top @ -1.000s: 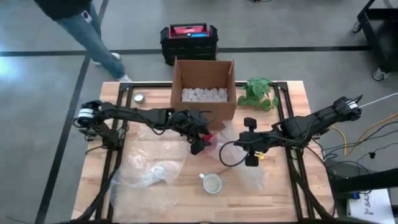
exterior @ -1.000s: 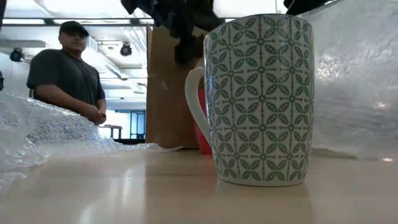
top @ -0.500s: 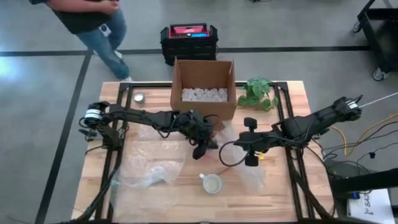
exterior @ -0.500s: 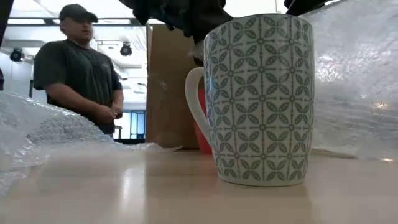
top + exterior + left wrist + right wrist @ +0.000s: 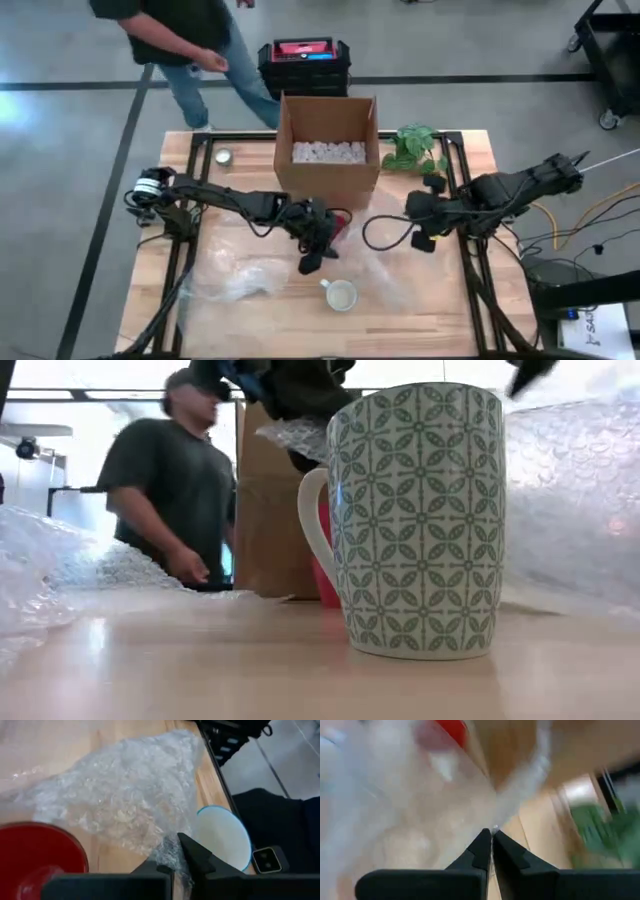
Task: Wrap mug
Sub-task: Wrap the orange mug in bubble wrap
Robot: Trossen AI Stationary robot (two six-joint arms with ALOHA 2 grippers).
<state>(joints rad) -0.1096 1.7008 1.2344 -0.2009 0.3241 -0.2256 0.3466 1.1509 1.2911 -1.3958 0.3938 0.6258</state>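
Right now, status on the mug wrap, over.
Left gripper shut on wrap, beside mug. Right gripper shut on wrap's far edge. Mug bare, upright. Red cup close by.

The right wrist view is smeared by motion: the bubble wrap (image 5: pixel 420 810) before the right tool (image 5: pixel 491 851) is a pale blur, and a red thing (image 5: pixel 451 732) and green leaves (image 5: pixel 610 827) show only as patches. In the low view the mug (image 5: pixel 420 520) hides most of a red cup (image 5: pixel 326 565), and the person (image 5: pixel 180 490) behind the desk is blurred. In the left wrist view the picture's edge cuts that red cup (image 5: pixel 40 852), and the left tool (image 5: pixel 176 857) covers part of the mug's rim (image 5: pixel 222 837).
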